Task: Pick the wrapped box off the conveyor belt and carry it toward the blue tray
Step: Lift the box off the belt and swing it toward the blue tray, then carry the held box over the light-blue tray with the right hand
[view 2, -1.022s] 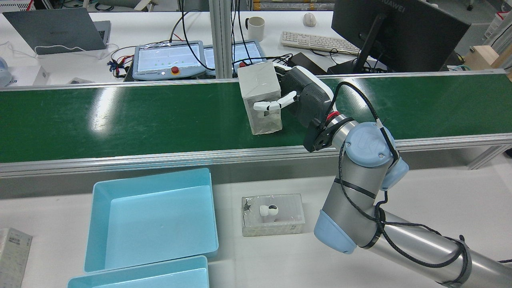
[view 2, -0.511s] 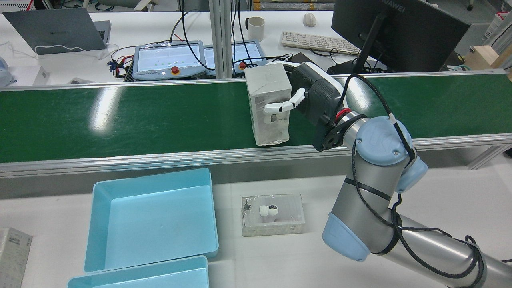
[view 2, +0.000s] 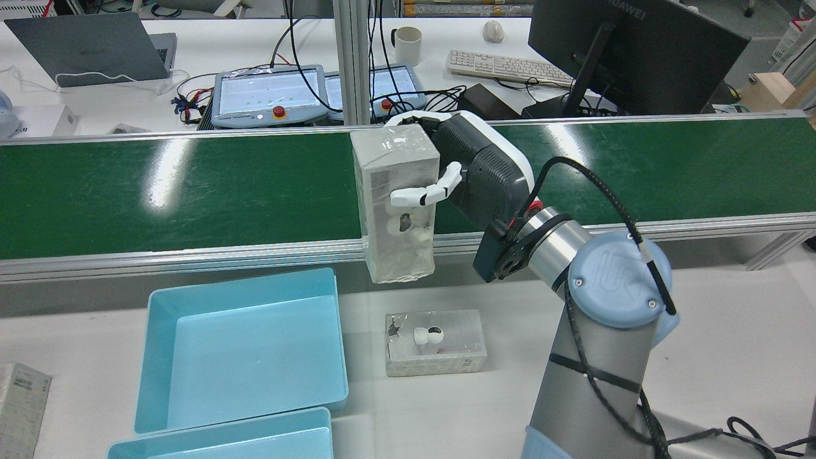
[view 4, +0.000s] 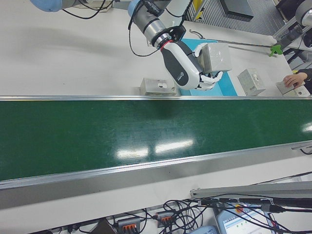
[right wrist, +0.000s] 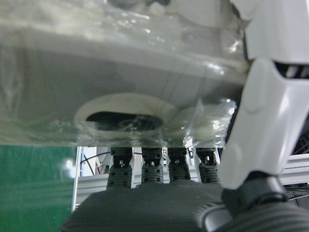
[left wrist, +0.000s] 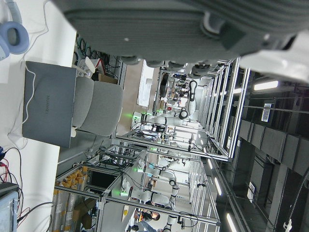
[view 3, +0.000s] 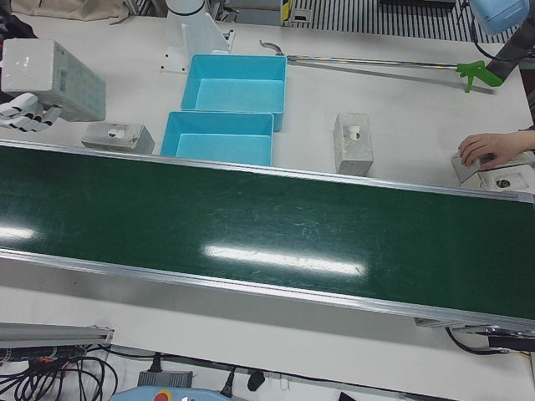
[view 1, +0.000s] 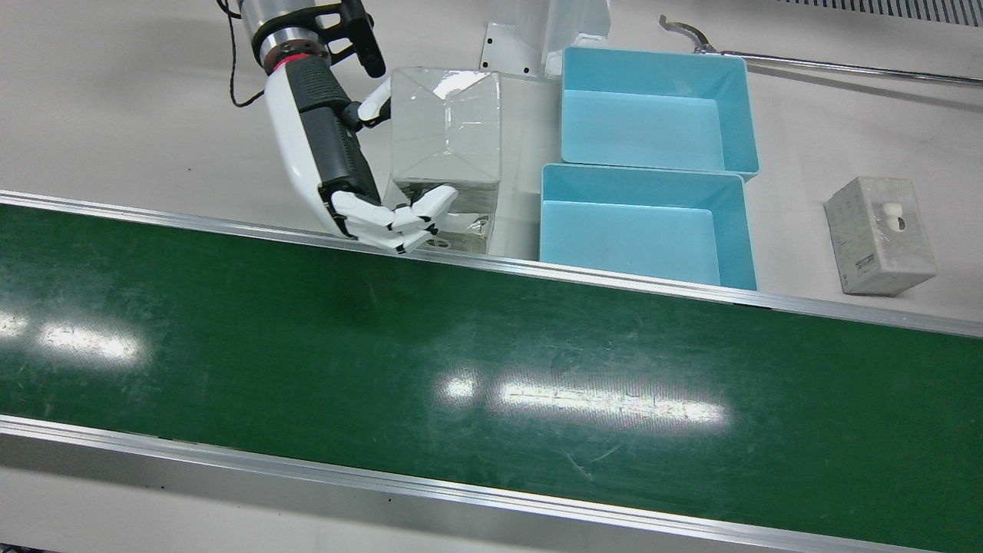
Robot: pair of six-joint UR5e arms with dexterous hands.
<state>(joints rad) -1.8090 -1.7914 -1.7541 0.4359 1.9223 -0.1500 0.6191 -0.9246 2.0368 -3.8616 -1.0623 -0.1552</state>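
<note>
Wrapped box [view 2: 396,204] lifted off green belt [view 2: 191,185]

We cannot see the left hand [left wrist: 183,24] well; its own camera shows only a dark blurry bit of it at the top edge. The right hand [view 3: 25,113] is cut off by the left-front view's side (just white fingertips show). The wrapped box [right wrist: 120,63] fills the right hand view, too close and blurry to read.
</note>
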